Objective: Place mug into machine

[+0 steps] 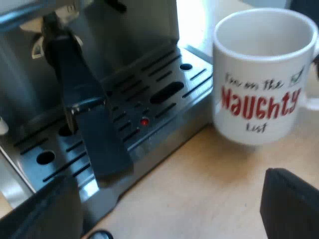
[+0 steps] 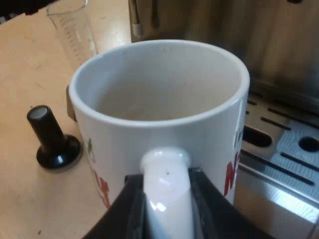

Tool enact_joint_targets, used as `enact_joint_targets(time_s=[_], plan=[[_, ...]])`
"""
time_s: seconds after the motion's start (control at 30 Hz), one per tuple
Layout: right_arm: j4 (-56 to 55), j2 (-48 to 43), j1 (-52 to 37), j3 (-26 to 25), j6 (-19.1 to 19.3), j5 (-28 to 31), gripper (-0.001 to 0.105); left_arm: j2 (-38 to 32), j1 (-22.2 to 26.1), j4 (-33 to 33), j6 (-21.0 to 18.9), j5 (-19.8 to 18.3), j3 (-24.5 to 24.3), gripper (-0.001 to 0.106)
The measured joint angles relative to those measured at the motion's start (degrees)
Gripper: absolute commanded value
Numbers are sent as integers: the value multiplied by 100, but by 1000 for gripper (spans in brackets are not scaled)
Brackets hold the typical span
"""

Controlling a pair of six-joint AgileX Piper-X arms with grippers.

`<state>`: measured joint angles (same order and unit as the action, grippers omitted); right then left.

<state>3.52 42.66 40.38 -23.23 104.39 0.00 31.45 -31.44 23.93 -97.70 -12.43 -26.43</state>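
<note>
The white mug (image 2: 159, 114), printed with red "Naughty" lettering, is upright and empty, and it is gripped by its handle. The right pincer (image 2: 167, 199) is closed narrowly on that handle, one black finger (image 2: 130, 206) pressed to each side of it. In the left wrist view the mug (image 1: 259, 79) is just beside the edge of the espresso machine's (image 1: 124, 35) drip tray (image 1: 164, 84), over the tabletop (image 1: 199, 179) and not on the tray. I cannot tell whether its base touches the wood.

The left pincer (image 1: 164, 209) is spread wide. Its fingers (image 1: 291, 204) are well apart above the tabletop near the tray's edge, holding nothing.

A metal holder's dark handle (image 1: 87, 119) juts out over the tray. A tamper (image 2: 52, 139) with a black knob stands on the tabletop near the mug, and a measuring glass (image 2: 75, 30) stands beyond it.
</note>
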Motion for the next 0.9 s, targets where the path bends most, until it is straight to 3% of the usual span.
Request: enact_joint_targets(time_s=[0.53, 0.9], plan=[[2255, 1957, 111, -78, 14, 285, 0, 0, 0, -185, 0, -41, 47, 89], [2546, 2958, 111, -617, 14, 285, 0, 0, 0, -185, 0, -41, 47, 89]])
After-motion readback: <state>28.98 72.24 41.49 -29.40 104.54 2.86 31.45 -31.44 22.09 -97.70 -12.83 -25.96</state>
